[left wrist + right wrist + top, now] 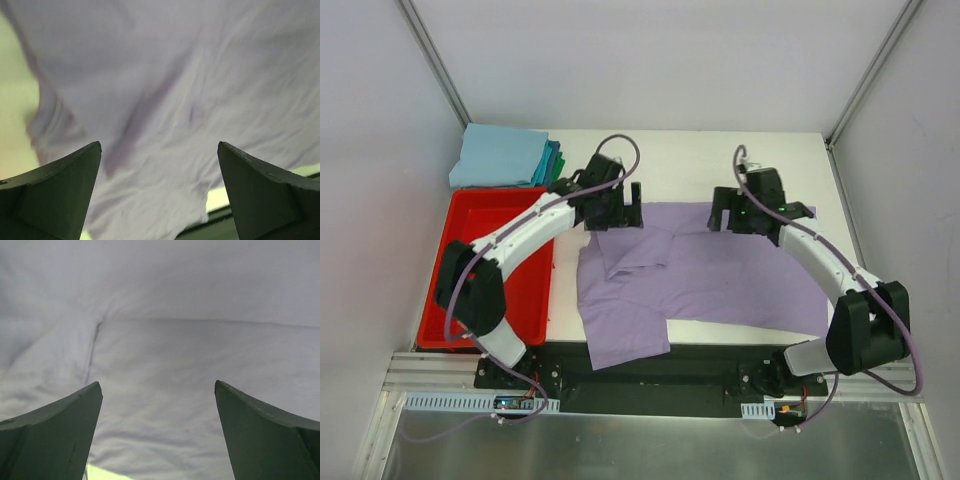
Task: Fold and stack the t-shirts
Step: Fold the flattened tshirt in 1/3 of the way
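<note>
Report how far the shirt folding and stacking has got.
Done: a folded stack, light blue on top, sits beyond the red bin. In hand: the lavender shirt lies mostly spread, left side partly folded, with the left gripper and right gripper open at its far edge. Left: finish folding it and add it to the stack.

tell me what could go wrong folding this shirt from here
1. The shirt hangs over the table's near edge at its left corner; lifting the far edge could drag more off.
2. A flap lies doubled by the open left end effector; closing there may pinch two layers and skew the fold.
3. The right end effector is open over flat cloth, so it may close without catching any.
</note>
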